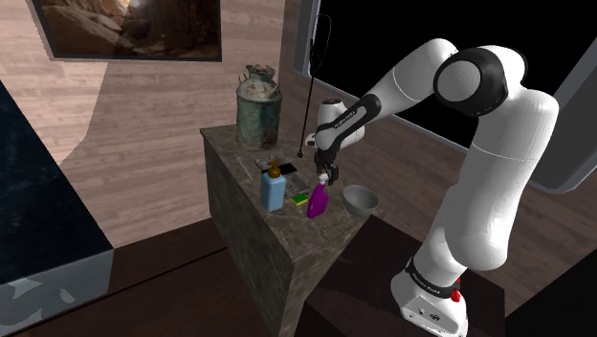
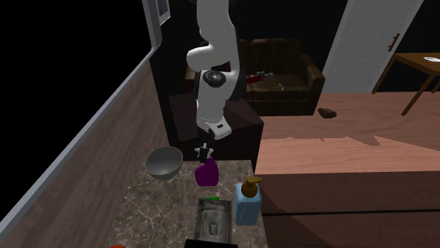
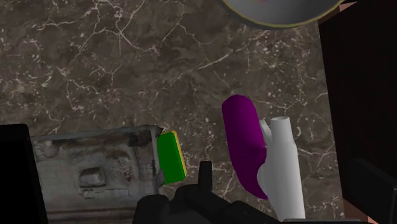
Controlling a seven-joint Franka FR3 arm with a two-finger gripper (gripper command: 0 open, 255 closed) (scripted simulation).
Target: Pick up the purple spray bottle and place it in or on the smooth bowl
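Approach stage: bottle not yet in bowl.
My gripper [image 1: 325,175] hangs just above the purple spray bottle [image 1: 317,200], on the desk [image 1: 287,235] near the grey bowl [image 1: 360,199], at the shoulder view's left of it. I cannot tell whether my jaws are open. Lift and placement remain.

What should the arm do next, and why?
Probably ease straight down: the open gripper hangs just above the purple spray bottle, not yet closed on it, and the bowl beside it holds nothing.
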